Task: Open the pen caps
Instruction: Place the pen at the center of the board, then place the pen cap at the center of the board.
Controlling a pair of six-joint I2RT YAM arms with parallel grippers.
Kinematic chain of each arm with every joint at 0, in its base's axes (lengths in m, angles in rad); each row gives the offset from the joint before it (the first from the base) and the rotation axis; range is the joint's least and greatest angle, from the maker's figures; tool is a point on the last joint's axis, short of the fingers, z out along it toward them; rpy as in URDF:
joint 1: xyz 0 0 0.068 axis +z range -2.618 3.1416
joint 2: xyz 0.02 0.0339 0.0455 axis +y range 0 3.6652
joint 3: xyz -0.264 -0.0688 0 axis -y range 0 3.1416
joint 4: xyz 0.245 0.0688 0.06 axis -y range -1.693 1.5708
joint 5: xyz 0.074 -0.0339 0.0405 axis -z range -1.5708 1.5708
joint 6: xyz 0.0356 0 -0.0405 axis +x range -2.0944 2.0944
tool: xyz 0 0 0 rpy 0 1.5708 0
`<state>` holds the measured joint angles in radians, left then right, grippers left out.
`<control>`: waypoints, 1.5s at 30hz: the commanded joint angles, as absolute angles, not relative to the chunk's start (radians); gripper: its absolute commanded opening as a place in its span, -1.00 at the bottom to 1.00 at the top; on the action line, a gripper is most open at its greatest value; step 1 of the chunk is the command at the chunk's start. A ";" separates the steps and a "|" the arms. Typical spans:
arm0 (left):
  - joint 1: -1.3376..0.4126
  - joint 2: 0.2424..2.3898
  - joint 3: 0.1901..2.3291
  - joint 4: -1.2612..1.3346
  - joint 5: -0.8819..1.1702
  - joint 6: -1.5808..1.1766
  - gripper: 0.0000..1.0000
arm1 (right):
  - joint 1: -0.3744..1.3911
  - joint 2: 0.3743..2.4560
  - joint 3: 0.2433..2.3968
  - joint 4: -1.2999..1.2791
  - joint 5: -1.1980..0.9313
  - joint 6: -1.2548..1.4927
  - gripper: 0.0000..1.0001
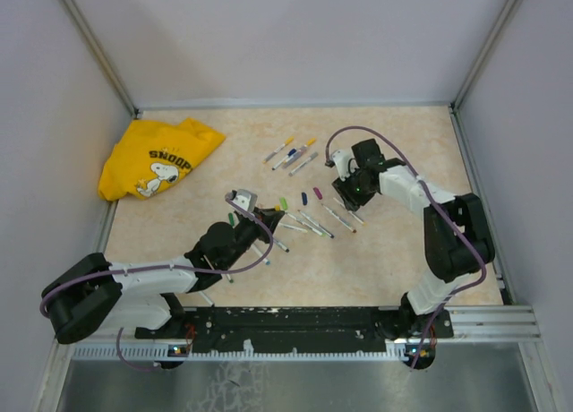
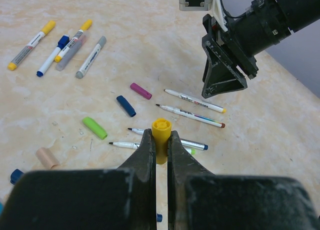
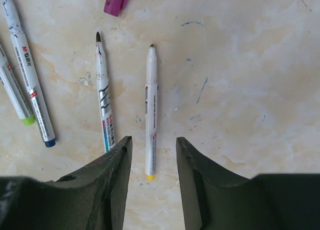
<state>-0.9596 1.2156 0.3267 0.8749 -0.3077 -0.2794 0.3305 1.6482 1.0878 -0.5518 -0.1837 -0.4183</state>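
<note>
The yellow cap (image 2: 161, 129) is pinched upright between the fingers of the left tool (image 2: 160, 142), which is clamped tight on it. More pen caps lie loose on the worktop (image 1: 376, 269) just beyond: a purple cap (image 2: 141, 90), a blue cap (image 2: 126, 105) and a green cap (image 2: 94, 127), strung out in a rough diagonal next to a few uncapped pens (image 2: 192, 113).

The right tool (image 3: 152, 147) is partway open and holding nothing. Its jaws hang either side of a bare white pen (image 3: 150, 110) with a yellow tail end, lying flat between them without touching either one, as far as the wrist view shows.

Four capped markers (image 2: 75, 42) sit further back. The worktop is beige and marbled, with ink scribbles here and there. A yellow Snoopy shirt (image 1: 157, 157) is bunched in the far left corner, and plain pale walls (image 1: 286, 36) close the space in.
</note>
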 commanded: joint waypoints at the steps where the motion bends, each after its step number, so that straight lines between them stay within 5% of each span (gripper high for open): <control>1: -0.963 1.211 0.329 0.909 -0.319 -0.270 -1.00 | 0.325 1.580 1.093 -0.518 -0.198 -0.430 -0.18; 31: -0.954 1.418 0.633 0.721 -0.157 -0.386 -1.00 | 0.265 1.392 1.058 -0.437 -0.322 -0.337 -0.12; 35: -0.953 1.561 0.778 0.651 -0.134 -0.472 -1.00 | 0.230 1.360 1.042 -0.380 -0.249 -0.260 -0.13; 45: -0.947 1.953 1.342 0.011 -0.443 -0.684 -0.99 | 0.225 1.348 1.044 -0.306 0.046 -0.126 -0.23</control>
<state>-0.9573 1.8839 1.2205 0.2787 -0.3000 -0.5728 0.2306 1.3960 1.0409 -0.3885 -0.0753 -0.1917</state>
